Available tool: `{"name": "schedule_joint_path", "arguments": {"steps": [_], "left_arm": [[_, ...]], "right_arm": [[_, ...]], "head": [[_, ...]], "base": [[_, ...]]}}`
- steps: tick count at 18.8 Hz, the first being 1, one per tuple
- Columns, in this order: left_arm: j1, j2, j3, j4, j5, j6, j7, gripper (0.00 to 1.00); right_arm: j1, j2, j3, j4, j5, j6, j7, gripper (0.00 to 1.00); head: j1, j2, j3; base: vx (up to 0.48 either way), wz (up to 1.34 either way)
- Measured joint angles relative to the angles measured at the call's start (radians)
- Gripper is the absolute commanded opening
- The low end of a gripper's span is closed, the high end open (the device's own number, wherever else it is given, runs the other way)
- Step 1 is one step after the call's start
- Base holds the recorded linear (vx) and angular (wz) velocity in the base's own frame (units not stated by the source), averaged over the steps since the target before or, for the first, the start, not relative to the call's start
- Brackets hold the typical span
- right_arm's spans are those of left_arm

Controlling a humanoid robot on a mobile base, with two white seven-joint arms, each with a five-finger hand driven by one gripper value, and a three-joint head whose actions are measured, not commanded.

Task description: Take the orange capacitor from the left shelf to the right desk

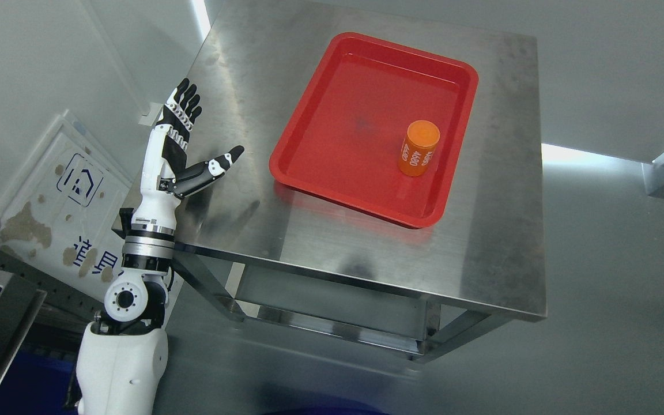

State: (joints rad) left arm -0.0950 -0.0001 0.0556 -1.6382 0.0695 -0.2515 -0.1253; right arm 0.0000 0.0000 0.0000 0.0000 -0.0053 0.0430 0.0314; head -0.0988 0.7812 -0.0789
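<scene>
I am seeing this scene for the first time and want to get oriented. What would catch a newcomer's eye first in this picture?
The bright red tray on the steel table draws the eye first, and inside it, toward its right side, an orange capacitor stands upright. Next comes the robot's left hand, raised at the table's left edge with fingers spread, holding nothing.

The head camera looks steeply down (frame tilted) on the steel desk from fairly near.
</scene>
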Motion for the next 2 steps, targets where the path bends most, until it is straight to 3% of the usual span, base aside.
{"name": "schedule_joint_path", "arguments": {"steps": [2], "left_arm": [[-0.003, 0.000, 0.006, -0.003, -0.008, 0.000, -0.001, 0.97]], "right_arm": [[0.000, 0.000, 0.000, 0.000, 0.002, 0.000, 0.000, 1.00]], "head": [[0.0000, 0.000, 0.000]], "base": [[0.000, 0.00]]}}
